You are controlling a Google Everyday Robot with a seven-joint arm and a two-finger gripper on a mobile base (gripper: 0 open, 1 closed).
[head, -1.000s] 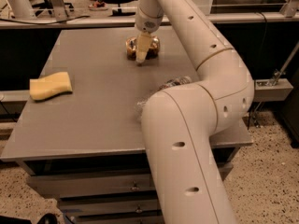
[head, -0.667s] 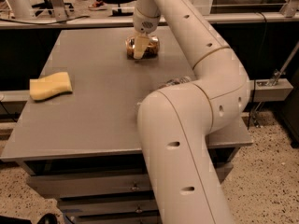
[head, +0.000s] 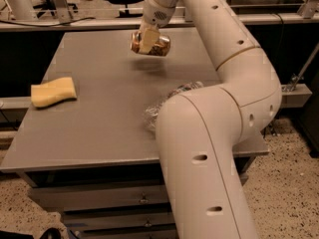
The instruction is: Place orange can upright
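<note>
At the left of the frame a yellow sponge (head: pixel 53 91) lies flat on the grey table (head: pixel 99 128), near the table's left edge and well apart from everything else. Below the table top, along the lower edge of the frame, is a grey drawer front (head: pixel 144 200) with a small handle.

Toward the upper middle of the frame the gripper (head: pixel 148 43) hangs over the far part of the table, pointing down from the wrist of the white arm (head: pixel 234 59). Its fingers are closed around the orange can (head: pixel 162 45); one pale finger (head: pixel 147 39) crosses the front of the can's body. The can lies on its side in the grasp, long axis roughly left to right, its silver end toward the left. It is clear of the surface, and a soft shadow (head: pixel 147 63) falls on the table just below it.

Right of centre, a clear plastic water bottle (head: pixel 155 111) lies on the table, crinkled and shiny, mostly hidden behind the arm's large lower link. The arm rises from the bottom of the frame, bends at an elbow on the right, and reaches back up to the upper middle.

At the far right, past the table's edge, is speckled floor (head: pixel 284 183).
</note>
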